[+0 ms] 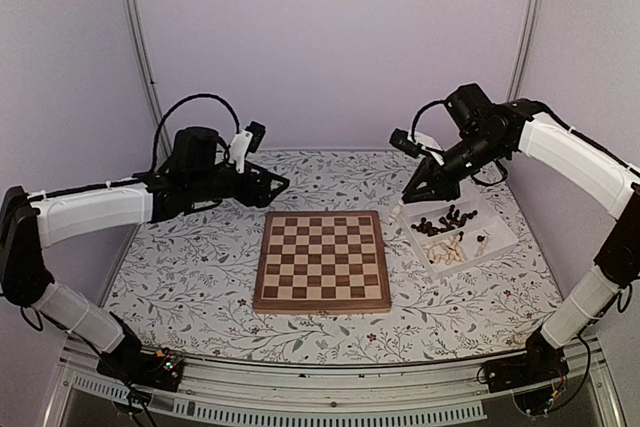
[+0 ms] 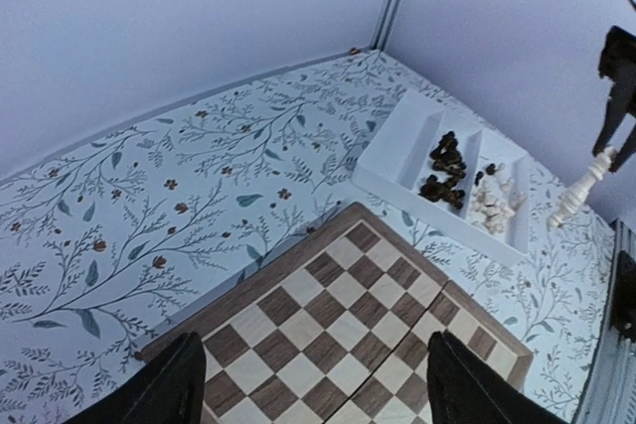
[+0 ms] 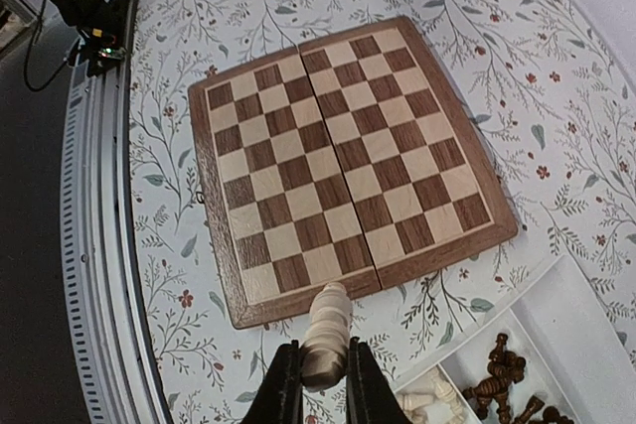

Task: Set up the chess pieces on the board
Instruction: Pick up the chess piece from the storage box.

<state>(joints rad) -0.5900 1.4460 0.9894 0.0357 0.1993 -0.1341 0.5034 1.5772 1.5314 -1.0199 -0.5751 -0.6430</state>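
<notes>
Starting the setup: the board (image 1: 322, 260) is bare, with one pale piece (image 3: 326, 330) in the air.
The right claw (image 3: 318, 372) is clenched on the pale piece, near the board's edge. The other pieces (image 1: 448, 232) lie in the tray (image 1: 498, 217) beside the board, so every placement is left to do. The left claw (image 2: 316, 379) hangs released over a board corner. Both wrist views show the lifted piece; the top view shows it too.
</notes>
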